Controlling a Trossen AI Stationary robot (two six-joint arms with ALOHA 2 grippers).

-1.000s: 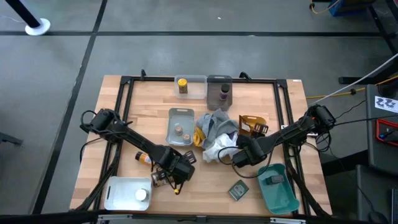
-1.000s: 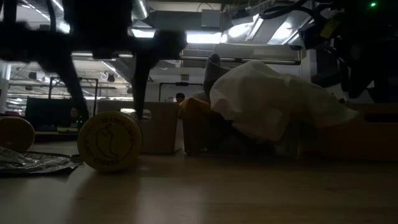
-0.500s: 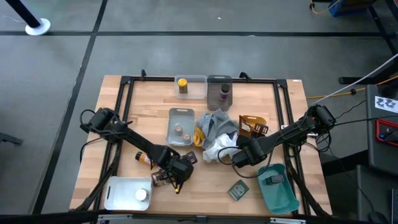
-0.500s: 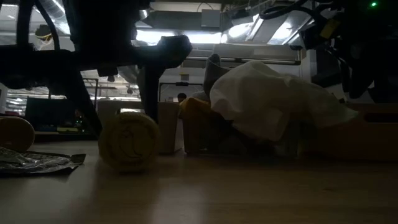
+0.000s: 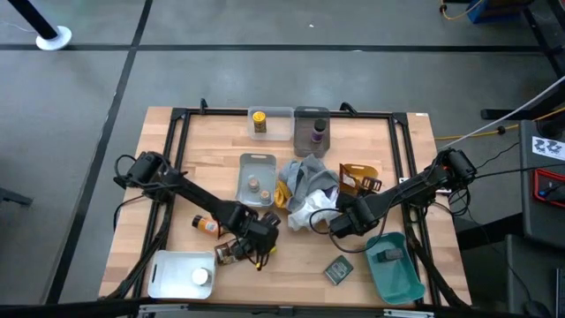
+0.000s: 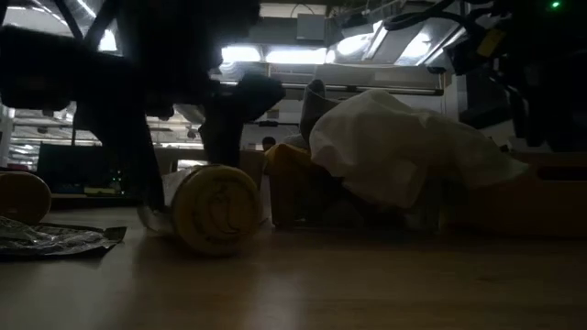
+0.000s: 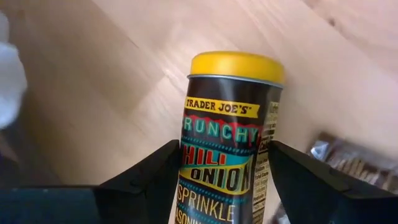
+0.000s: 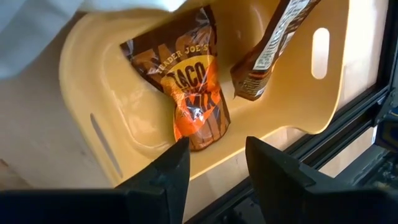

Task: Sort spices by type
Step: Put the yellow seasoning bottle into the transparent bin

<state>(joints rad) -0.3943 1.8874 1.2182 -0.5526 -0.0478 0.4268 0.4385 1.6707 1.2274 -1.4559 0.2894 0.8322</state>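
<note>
A dark jar with a yellow lid [image 7: 231, 137] lies on its side on the table, lid toward the near edge [image 6: 217, 209]. My left gripper [image 7: 224, 149] [image 5: 254, 242] is part open around it. A brown packet [image 5: 228, 253] and an orange bottle [image 5: 205, 225] lie just left of it. My right gripper [image 8: 217, 146] [image 5: 338, 223] is open and faces the yellow tray [image 8: 112, 130], which holds two brown packets [image 8: 193, 87]. One dark flat tin [image 5: 338, 269] lies on the table, another [image 5: 388, 255] in the teal tray. My left gripper straddles the yellow-lidded jar at its dark labelled body [image 7: 194, 168], one finger [image 7: 155, 180] on each side. The fingers slant down from the far left and lie along the jar, with the lid beyond their tips. The jar's side appears to rest on the table.
At the far edge, a clear tray [image 5: 281, 115] holds a yellow jar and a grey tray [image 5: 311, 113] a dark jar. Another clear tray [image 5: 256, 161] holds tiny pots. Grey and white cloths [image 5: 305, 190] are heaped mid-table. A white tray [image 5: 168, 274] with a round pot sits near left.
My left gripper has moved toward the table's right with the yellow-lidded jar between its fingers. The jar has travelled along the table with it, and its lid face has turned about its own axis. The right arm has kept still.
</note>
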